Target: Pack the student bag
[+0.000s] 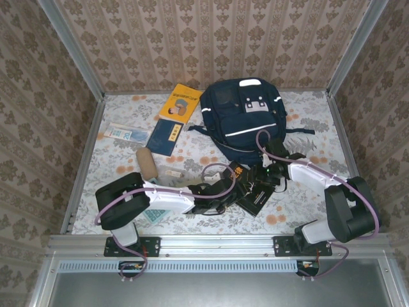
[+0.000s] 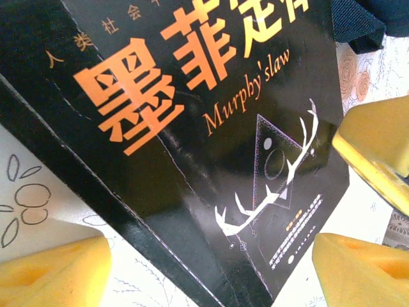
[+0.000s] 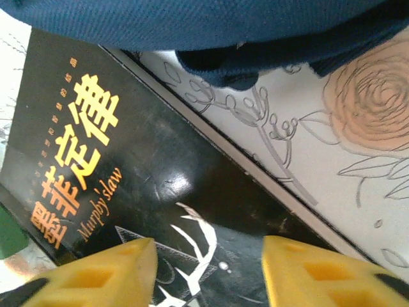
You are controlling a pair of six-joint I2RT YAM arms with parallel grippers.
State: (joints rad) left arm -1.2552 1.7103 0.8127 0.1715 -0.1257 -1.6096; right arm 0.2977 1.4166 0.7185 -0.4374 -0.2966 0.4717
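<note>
Beige damask wallpaper walls [image 1: 223, 38], floral-print tablecloth [image 1: 313, 109], aluminium frame rails [image 1: 217, 244], soft even light

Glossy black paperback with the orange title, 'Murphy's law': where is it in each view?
Top external: black paperback low centre, just nearer than the dark navy fabric backpack.
Left wrist: black paperback across the middle.
Right wrist: black paperback lower left.
Shared landmark: that backpack, next to the paperback in all three.

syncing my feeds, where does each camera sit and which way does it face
top external: high behind the robot, looking down on table, backpack, left arm, right arm
left wrist: on left arm, looking down at a black book, left end effector at bottom
right wrist: on right arm, facing book and backpack, right end effector at bottom
shared: both wrist views show the book
</note>
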